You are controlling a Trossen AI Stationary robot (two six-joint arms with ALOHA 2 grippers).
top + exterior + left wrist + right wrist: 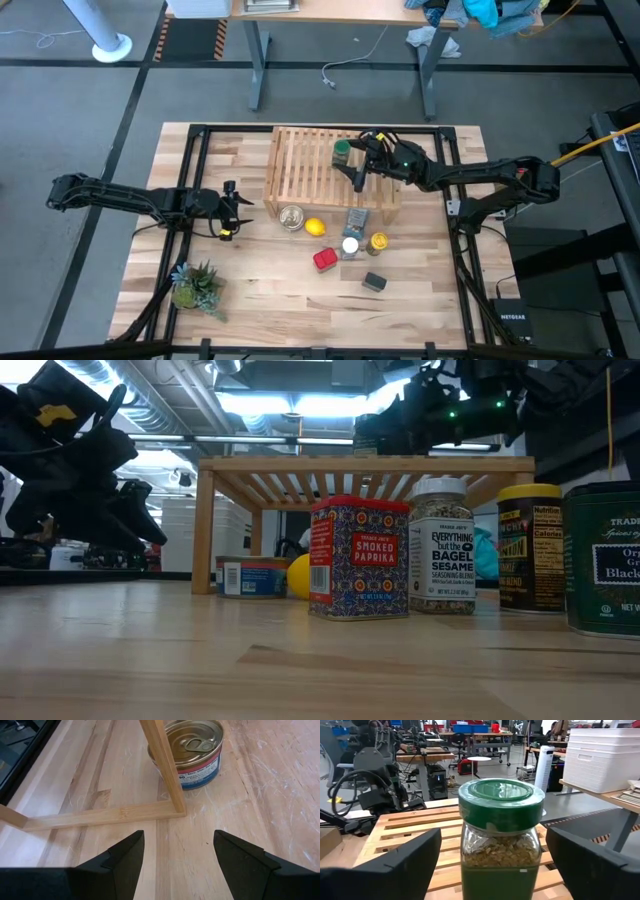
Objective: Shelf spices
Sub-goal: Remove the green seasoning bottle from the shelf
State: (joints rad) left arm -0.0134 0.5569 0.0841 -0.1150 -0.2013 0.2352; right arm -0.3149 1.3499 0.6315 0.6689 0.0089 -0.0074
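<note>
One jar, the green-lidded jar (500, 845), is up on the shelf (300, 165); your right gripper (362, 165) stands around it, fingers spread and not pinching, so this looks like the start of a grasp. Next, grip this jar and shift it on the shelf. Four spices wait on the table: red tin (359, 557) "Smoked Paprika", white-lidded jar (440, 547) "Everything but the Bagel Sesame", yellow-lidded jar (530, 547), green tin (603, 558), perhaps black pepper. Left gripper (228, 210) idles apart, empty.
</note>
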